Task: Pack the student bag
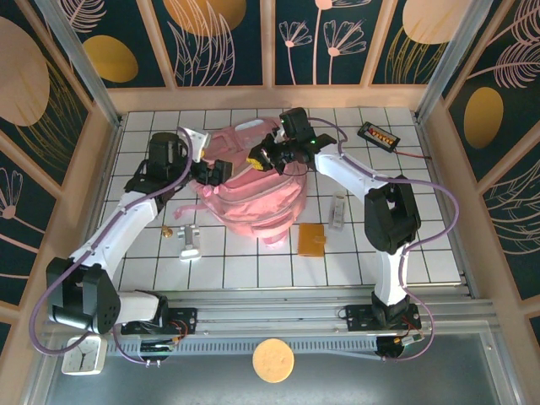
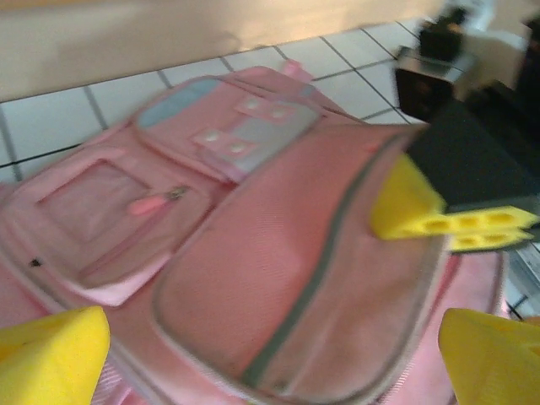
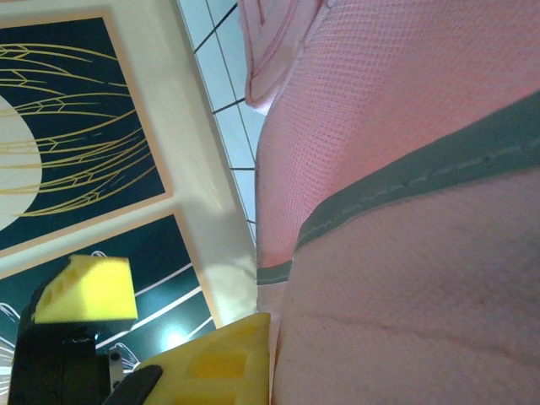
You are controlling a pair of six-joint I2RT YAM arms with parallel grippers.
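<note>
The student bag (image 1: 257, 198) is a big pink backpack lying in the middle of the tiled table. My left gripper (image 1: 217, 173) hovers at its left upper side, open. In the left wrist view its yellow fingertips (image 2: 51, 359) stand wide apart over the bag's pink flap (image 2: 278, 278) with nothing between them. My right gripper (image 1: 263, 158) is at the bag's top edge, shut on a fold of the bag's fabric. That fabric (image 3: 405, 211) presses against the yellow finger (image 3: 215, 363) in the right wrist view. The right gripper's yellow tip (image 2: 447, 215) is seen pinching the flap's edge.
An orange-brown flat case (image 1: 310, 239) and a slim pale item (image 1: 337, 211) lie right of the bag. A black device (image 1: 377, 135) sits at the back right. A small white object (image 1: 189, 246) and a tiny brown piece (image 1: 167, 229) lie to the left. Wooden walls surround the table.
</note>
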